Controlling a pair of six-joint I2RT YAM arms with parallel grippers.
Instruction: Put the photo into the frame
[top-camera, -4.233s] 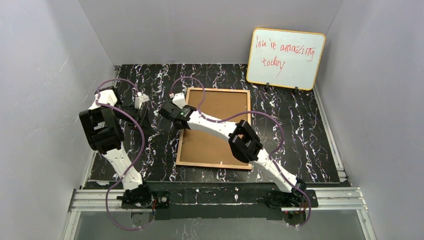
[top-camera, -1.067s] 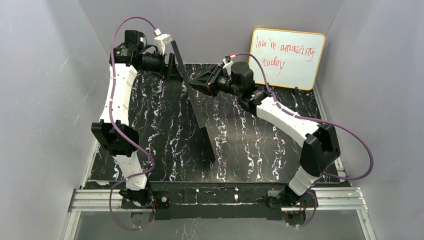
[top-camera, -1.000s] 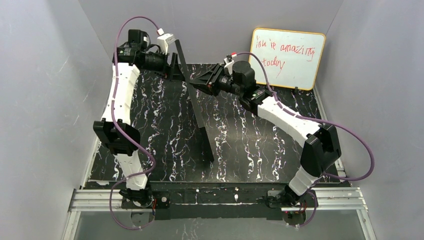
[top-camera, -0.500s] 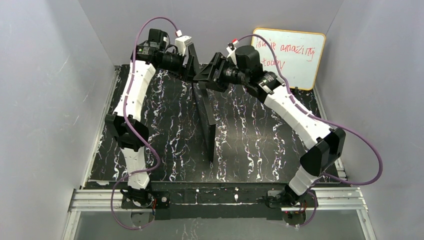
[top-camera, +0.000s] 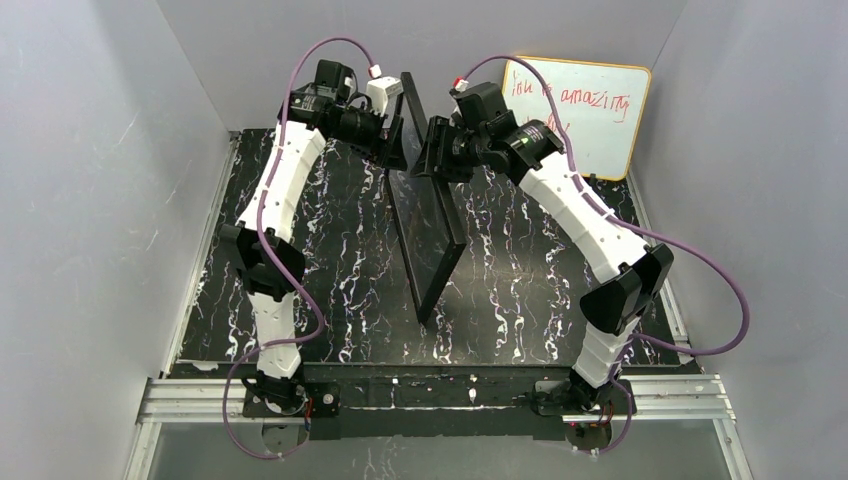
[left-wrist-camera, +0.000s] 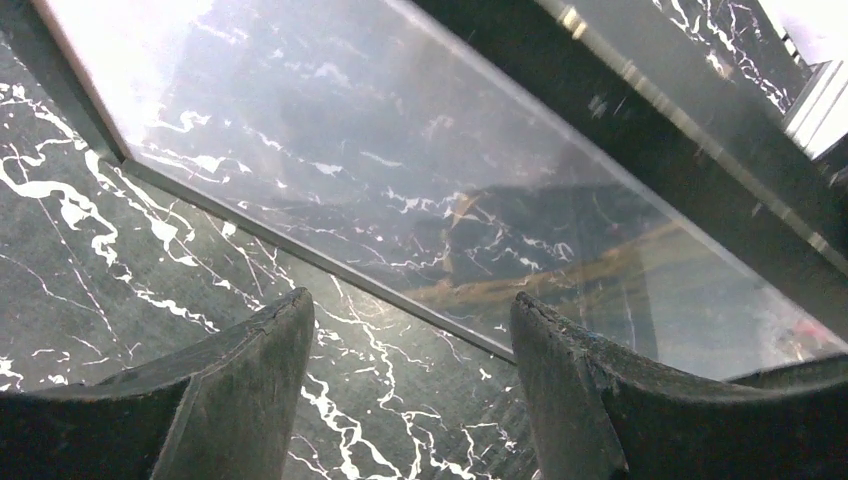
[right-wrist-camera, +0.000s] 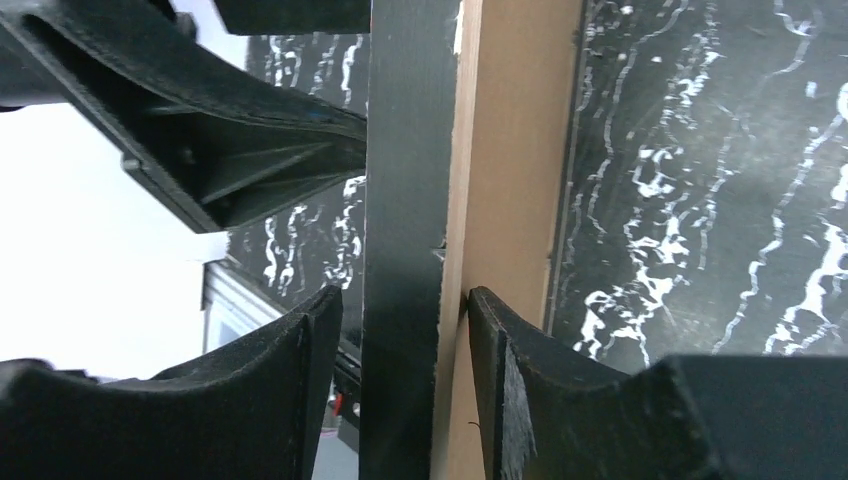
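Two arms: both reach to the far middle of the table (top-camera: 300, 250) and meet at the raised end of the frame (top-camera: 432, 245).
Frame position: you find it standing on edge, running from near to far. Its lower edge appears to rest on the marble and its top leans toward the right arm's side.
Frame faces: the dark glass front faces the left arm and the tan wooden back faces the right arm.
Right gripper (right-wrist-camera: 402, 295): your wrist view shows its jaws narrowed around the frame's rail. One finger is on the black side and the other is pressed against the tan wood, so it has hold of the frame.
Left gripper (left-wrist-camera: 410, 305): its fingers (left-wrist-camera: 240, 390) are spread wide with nothing between them. The frame's rail and glass lie just past the fingertips.
Left fingertip at the rail: from the right wrist you see one of its fingers reaching the black side of the rail (I cannot tell whether it touches).
Glass: in it you see the white-veined marble reflected and a brownish streak, which I cannot identify.
Whiteboard (top-camera: 575, 115): orange-edged with red writing, it leans on the back wall at the far right, behind the right arm and apart from the frame.
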